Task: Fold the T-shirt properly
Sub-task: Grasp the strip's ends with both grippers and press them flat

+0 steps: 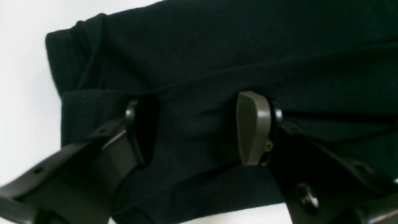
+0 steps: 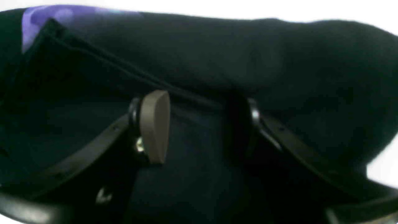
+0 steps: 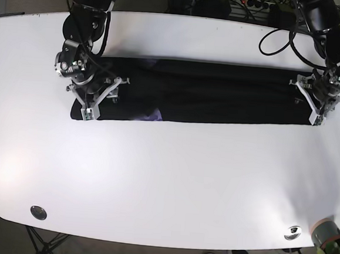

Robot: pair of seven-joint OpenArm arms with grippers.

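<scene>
The black T-shirt (image 3: pixel 202 91) lies across the white table (image 3: pixel 166 174) as a long, narrow folded band. A bit of purple print (image 3: pixel 154 114) shows near its left part and appears again as a purple print (image 2: pixel 46 17) in the right wrist view. My right gripper (image 3: pixel 101 98) stands open over the band's left end, with dark T-shirt fabric (image 2: pixel 199 174) between its fingers (image 2: pixel 154 126). My left gripper (image 3: pixel 307 102) stands open over the right end. There the T-shirt (image 1: pixel 199 62) shows stacked folds and a ribbed edge (image 1: pixel 77 53) beyond the fingers (image 1: pixel 253 127).
Cables (image 3: pixel 283 36) hang at the table's back right. Two round metal fittings (image 3: pixel 38 212) (image 3: pixel 293 232) sit near the front edge. A small pot (image 3: pixel 326 232) with a plant stands at the front right corner.
</scene>
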